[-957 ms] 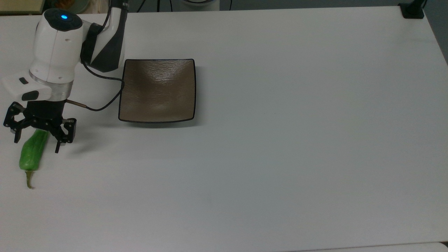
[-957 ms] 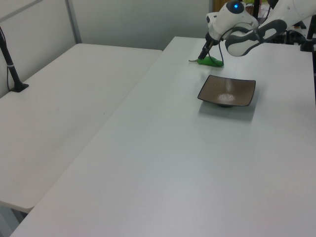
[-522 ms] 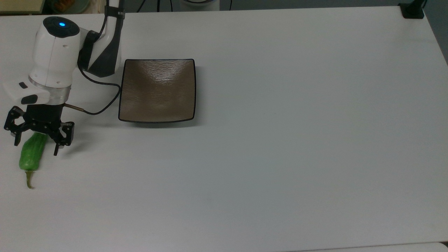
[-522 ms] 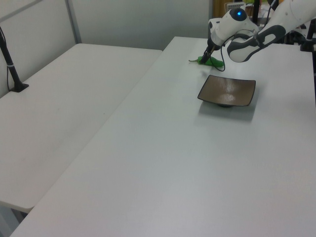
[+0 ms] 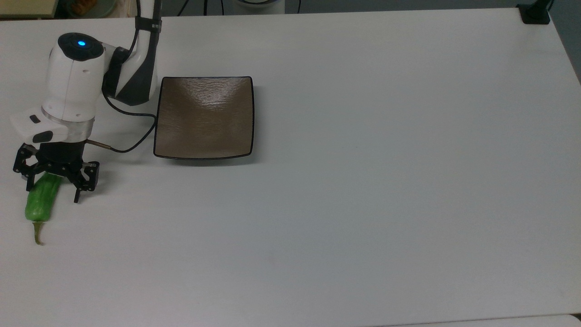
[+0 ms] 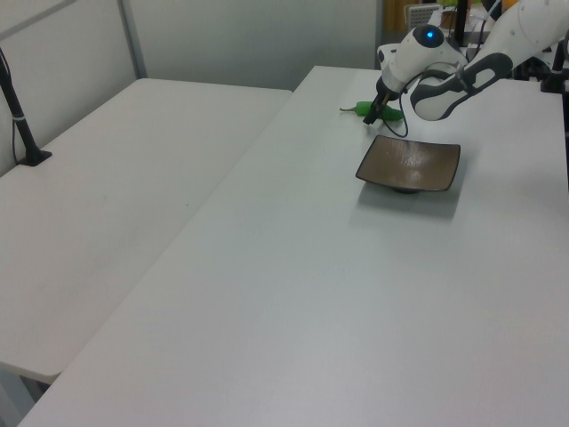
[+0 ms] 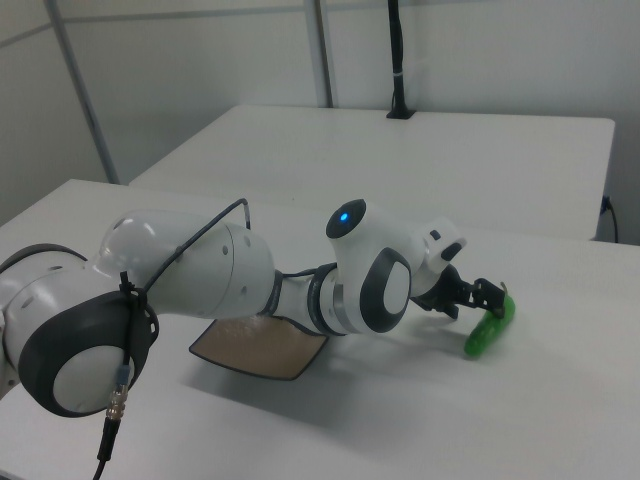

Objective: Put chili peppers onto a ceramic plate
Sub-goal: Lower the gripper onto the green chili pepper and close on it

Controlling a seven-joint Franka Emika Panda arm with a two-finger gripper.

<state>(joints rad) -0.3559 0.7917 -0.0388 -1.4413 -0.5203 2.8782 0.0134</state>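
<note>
Your arm reaches in from the upper left of the top view, its white wrist with a blue light pointing down toward the white counter (image 5: 363, 181). The black tool (image 5: 52, 193) sits at the far left of the top view, low over the chili pepper (image 5: 41, 200). Its two fingers are spread wide, one on each side of the pepper's upper end, and they are not closed on it. From these views you cannot tell whether either fingertip touches the pepper.

The chili pepper is bright green and lies flat on the counter near the left edge of the top view, running almost top to bottom. Its thin olive-brown stem (image 5: 37, 236) curls out of the lower end, clear of the tool. In the right view the pepper (image 7: 488, 328) shows at the right of the frame, with the tool (image 7: 487, 298) poised over its far end. In the left view the pepper (image 6: 364, 109) is a small green shape in the upper right, just beyond the tool (image 6: 380, 118).

The ceramic plate (image 5: 204, 118) is square, glossy brown with a thin dark rim, and holds nothing. It rests on the counter to the right of the tool in the top view, near but apart from the pepper. A black cable (image 5: 131, 131) loops from the wrist past the plate's left edge.
</note>
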